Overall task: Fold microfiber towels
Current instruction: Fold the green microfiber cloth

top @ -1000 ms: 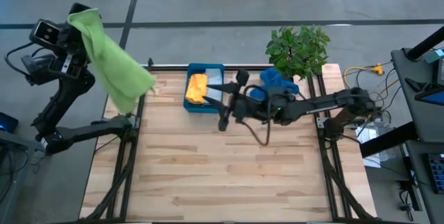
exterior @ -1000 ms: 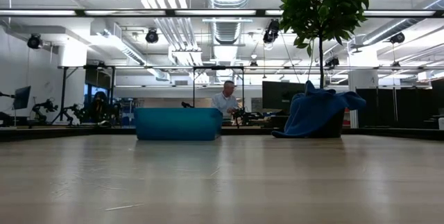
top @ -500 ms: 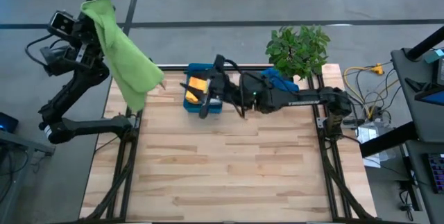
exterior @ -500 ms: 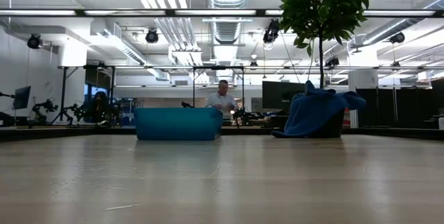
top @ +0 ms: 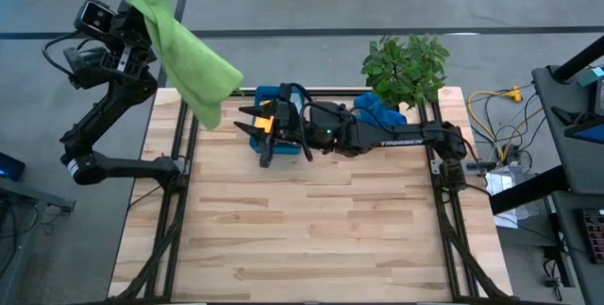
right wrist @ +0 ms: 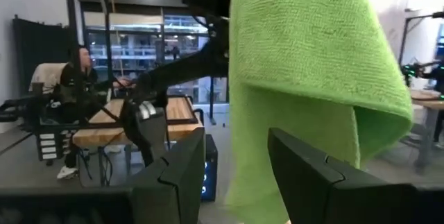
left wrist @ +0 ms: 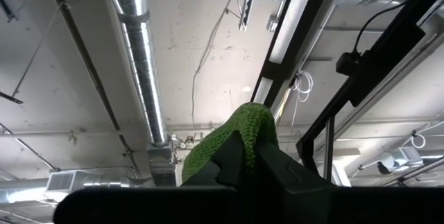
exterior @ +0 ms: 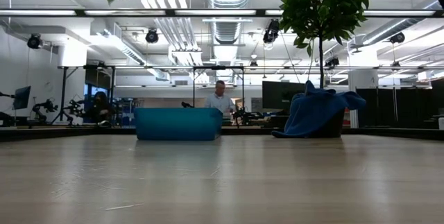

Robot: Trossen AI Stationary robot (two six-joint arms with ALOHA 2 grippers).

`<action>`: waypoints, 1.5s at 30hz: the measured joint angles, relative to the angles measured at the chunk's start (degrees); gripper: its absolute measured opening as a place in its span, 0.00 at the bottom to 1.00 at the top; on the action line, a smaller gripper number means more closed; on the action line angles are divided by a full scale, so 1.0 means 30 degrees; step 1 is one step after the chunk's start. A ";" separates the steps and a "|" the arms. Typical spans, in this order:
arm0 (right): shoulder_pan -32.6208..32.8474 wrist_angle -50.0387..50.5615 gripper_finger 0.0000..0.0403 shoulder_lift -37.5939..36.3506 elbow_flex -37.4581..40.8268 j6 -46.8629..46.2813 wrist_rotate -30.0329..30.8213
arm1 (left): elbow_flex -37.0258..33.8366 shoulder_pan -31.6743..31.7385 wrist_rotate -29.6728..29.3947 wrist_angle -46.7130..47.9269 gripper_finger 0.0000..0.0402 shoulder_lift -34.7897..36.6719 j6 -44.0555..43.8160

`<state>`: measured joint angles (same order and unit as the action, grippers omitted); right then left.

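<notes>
holding the lime green towel (top: pixel 184 55) aloft, left tool (left wrist: pixel 251 160) clamped on its corner; right tool (top: pixel 247 123), fingers apart, reaching for its hanging lower corner; next, pinching it.

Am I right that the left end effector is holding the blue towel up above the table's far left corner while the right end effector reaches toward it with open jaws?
Not quite: the towel held up by the left end effector is the lime green towel, as the high view shows. The blue towel lies beside the plant. The rest holds: the right end effector reaches toward it with open jaws.
</notes>
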<state>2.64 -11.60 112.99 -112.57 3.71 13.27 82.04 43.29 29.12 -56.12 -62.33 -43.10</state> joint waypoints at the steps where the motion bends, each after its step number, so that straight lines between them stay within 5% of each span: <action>1: -0.0082 0.0013 0.38 0.0000 0.0000 -0.0118 0.0030 | 0.0125 0.0000 0.0122 0.0029 0.00 -0.0090 -0.0004; 15: -0.0553 0.0247 0.38 -0.0022 0.0032 -0.0445 0.1232 | 0.0501 0.0000 0.0345 0.0021 0.00 -0.0383 -0.0040; 22: -0.0730 0.0228 0.38 -0.0022 0.0058 -0.0889 -0.0589 | 0.0501 0.0000 0.0367 0.0028 0.00 -0.0474 -0.0055; 45: -0.0978 0.0214 0.38 0.0124 0.0066 -0.1681 -0.0447 | 0.0494 -0.0087 0.0396 0.0018 0.00 -0.0600 -0.0047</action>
<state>-0.30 -10.96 113.36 -112.38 -1.34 11.93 83.53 43.03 30.30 -56.06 -64.13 -43.24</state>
